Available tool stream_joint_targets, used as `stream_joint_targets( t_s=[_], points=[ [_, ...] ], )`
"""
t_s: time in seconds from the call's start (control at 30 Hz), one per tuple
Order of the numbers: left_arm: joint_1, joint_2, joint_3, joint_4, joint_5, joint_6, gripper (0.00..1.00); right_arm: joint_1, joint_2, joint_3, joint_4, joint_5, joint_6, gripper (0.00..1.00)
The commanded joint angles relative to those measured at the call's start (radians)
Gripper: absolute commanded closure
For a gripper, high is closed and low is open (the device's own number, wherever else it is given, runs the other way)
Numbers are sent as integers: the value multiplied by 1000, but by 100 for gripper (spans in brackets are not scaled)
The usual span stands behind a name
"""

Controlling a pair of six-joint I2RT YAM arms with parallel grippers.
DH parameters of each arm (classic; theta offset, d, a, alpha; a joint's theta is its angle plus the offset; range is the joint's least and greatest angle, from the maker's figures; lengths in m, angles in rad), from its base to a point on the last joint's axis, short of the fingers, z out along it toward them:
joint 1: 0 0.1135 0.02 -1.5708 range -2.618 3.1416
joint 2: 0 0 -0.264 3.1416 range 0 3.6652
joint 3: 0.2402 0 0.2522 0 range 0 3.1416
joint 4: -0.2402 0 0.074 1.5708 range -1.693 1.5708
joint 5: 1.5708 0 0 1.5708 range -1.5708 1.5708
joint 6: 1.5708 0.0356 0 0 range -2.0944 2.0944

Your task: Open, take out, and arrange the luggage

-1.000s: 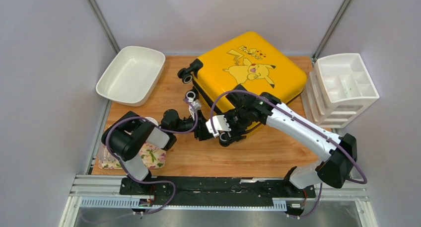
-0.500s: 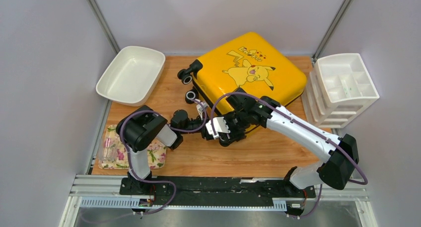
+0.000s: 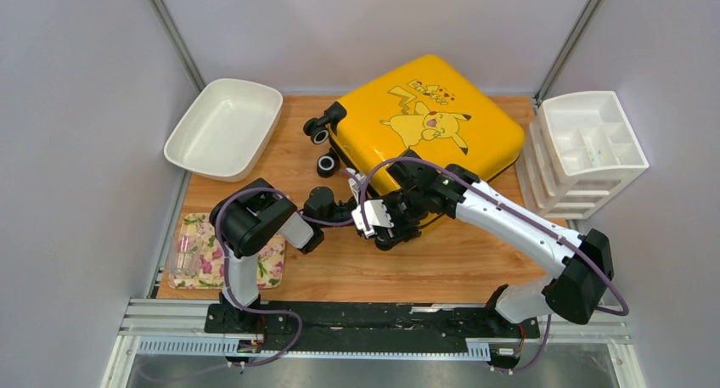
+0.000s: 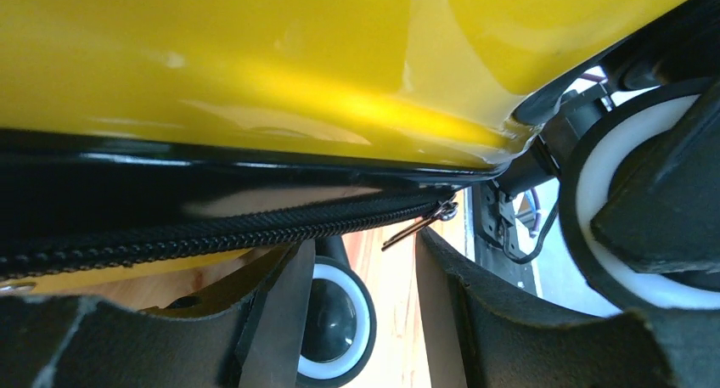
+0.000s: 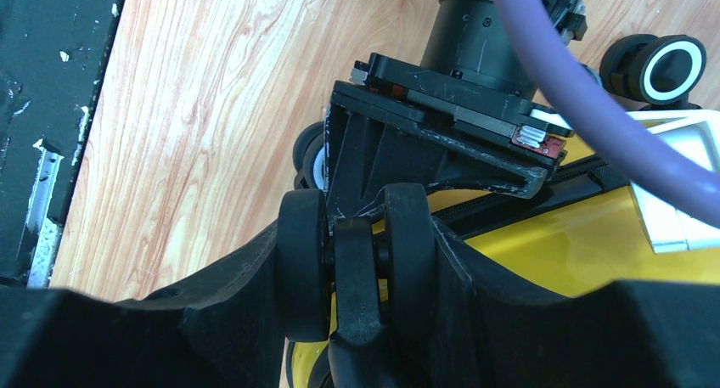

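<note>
Wheel (image 5: 304,269) of luggage (image 3: 429,120) sits pinched in right hand (image 5: 357,235); left hand (image 4: 361,265) spread just beside zipper pull (image 4: 418,224).

No words can be read for sure. The yellow luggage (image 3: 369,129) has a cartoon picture (image 3: 429,123) on its lid. At 12 o'clock from the picture there is some small writing (image 3: 422,85), too tiny to read.

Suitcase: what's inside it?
Nothing shows. The suitcase lies shut, lid up. The left wrist view shows its zipper meshed along the seam. Any contents are covered by the yellow shell.
</note>
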Motion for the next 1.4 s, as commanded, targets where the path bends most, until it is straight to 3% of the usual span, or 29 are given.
stream_joint_targets(
  t_s=[0.0,0.33,0.63,0.73,0.77,0.87,1.37],
  points=[
    [-13,10,31,357,-12,9,45,-6,-1,18,45,-20,107,100],
    [-19,-53,-3,360,-20,-29,54,-5,-7,12,36,-17,102,100],
    [-19,-87,28,360,20,-48,68,-3,-6,15,30,-18,104,100],
    [-19,-100,23,358,54,-60,81,-5,-6,15,30,-17,102,100],
    [-19,-103,19,358,62,-63,90,-5,-7,16,30,-17,104,100],
    [-19,-117,2,358,86,-65,99,-5,-4,15,33,-20,105,100],
    [82,-156,-92,303,52,-78,100,-5,-23,20,22,-6,110,100]
  ],
)
